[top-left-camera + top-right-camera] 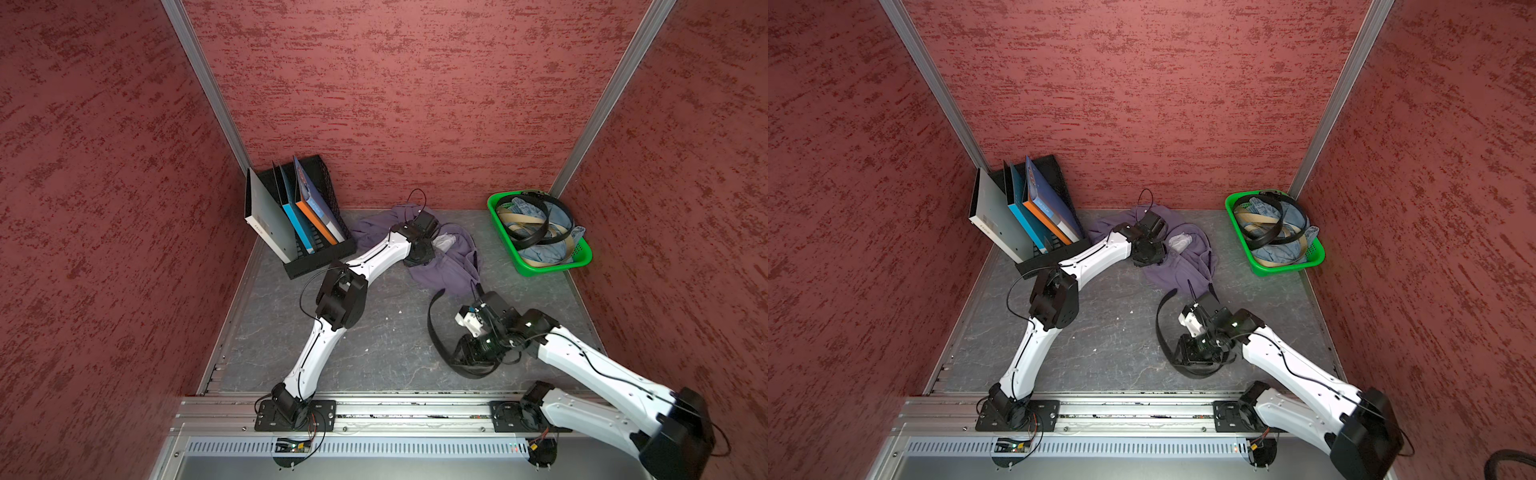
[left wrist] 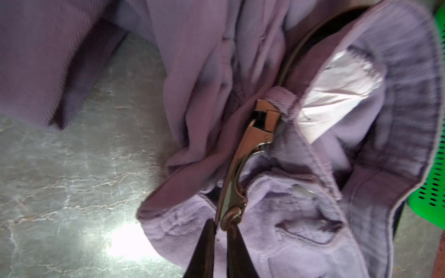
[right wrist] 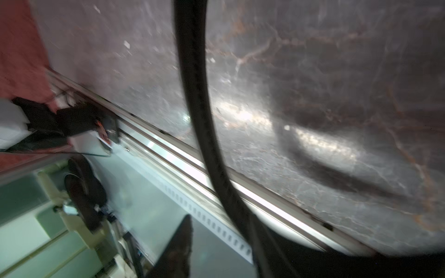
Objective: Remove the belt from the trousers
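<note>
The purple-grey trousers (image 1: 451,266) (image 1: 1185,268) lie crumpled at the back middle of the table. The black belt (image 1: 432,332) (image 1: 1159,328) curves out of them toward the front, round my right gripper (image 1: 467,355) (image 1: 1190,353). In the left wrist view the buckle (image 2: 240,168) sticks out of a belt loop (image 2: 281,98) of the trousers (image 2: 197,72). My left gripper (image 2: 222,222) is shut on the buckle's tip. In the right wrist view my right gripper (image 3: 220,221) is open. The belt strap (image 3: 192,72) runs along one of its fingers, and the other finger stands apart.
A green basket (image 1: 540,270) (image 1: 1275,270) with light-blue denim and tan and black belts stands at the back right. A black file rack (image 1: 320,257) with upright books is at the back left. Red walls close in three sides, and a metal rail (image 1: 395,409) runs along the front.
</note>
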Robot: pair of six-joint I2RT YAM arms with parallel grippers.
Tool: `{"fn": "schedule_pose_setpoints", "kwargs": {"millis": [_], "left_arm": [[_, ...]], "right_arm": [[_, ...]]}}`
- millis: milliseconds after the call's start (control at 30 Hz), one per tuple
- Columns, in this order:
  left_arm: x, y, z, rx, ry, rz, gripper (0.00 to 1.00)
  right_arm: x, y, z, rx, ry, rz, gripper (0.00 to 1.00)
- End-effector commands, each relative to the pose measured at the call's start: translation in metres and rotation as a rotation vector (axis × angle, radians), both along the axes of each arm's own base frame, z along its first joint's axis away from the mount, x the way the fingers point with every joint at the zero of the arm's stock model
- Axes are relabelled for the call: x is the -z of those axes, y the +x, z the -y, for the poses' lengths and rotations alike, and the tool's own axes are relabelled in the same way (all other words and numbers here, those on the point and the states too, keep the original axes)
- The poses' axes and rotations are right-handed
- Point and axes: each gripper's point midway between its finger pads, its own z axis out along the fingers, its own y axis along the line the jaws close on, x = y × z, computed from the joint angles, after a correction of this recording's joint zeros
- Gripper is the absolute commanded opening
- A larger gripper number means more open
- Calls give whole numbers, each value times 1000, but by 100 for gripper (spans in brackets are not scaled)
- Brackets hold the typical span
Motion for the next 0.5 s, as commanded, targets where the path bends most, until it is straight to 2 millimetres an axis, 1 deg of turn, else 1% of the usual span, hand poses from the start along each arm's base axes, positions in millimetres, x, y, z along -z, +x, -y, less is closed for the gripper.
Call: {"fn": "schedule_pose_setpoints", "kwargs": {"millis": [0, 33, 100, 133, 200, 267, 333, 400, 433, 467], "left_arm": [[-18, 2, -4, -7, -7, 48, 13], [-20, 1, -5, -7, -9, 50, 13], [-21, -3, -8, -8, -11, 48, 13], [-22, -5, -9, -9, -12, 49, 13], [-26, -10, -12, -11, -14, 50, 13], [-34, -15, -17, -16, -16, 56, 13], [-46, -21, -22, -15, -28, 70, 13], [-57, -27, -25, -12, -46, 75, 13], [-65, -31, -25, -11, -72, 81, 17], [-72, -35, -22, -2, -102, 91, 22]], "right_arm": [[-71, 49, -2, 106, 110, 373, 69], [-86, 63, 3, 166, 116, 458, 79], [-103, 91, 19, 296, 68, 584, 81], [-106, 106, 28, 359, 31, 632, 81], [-100, 132, 43, 459, -83, 667, 79], [-86, 155, 49, 483, -208, 655, 72], [-69, 177, 51, 485, -310, 626, 71], [-57, 193, 56, 510, -374, 605, 71], [-53, 200, 57, 511, -377, 606, 70], [-51, 204, 63, 540, -394, 610, 71]]}}
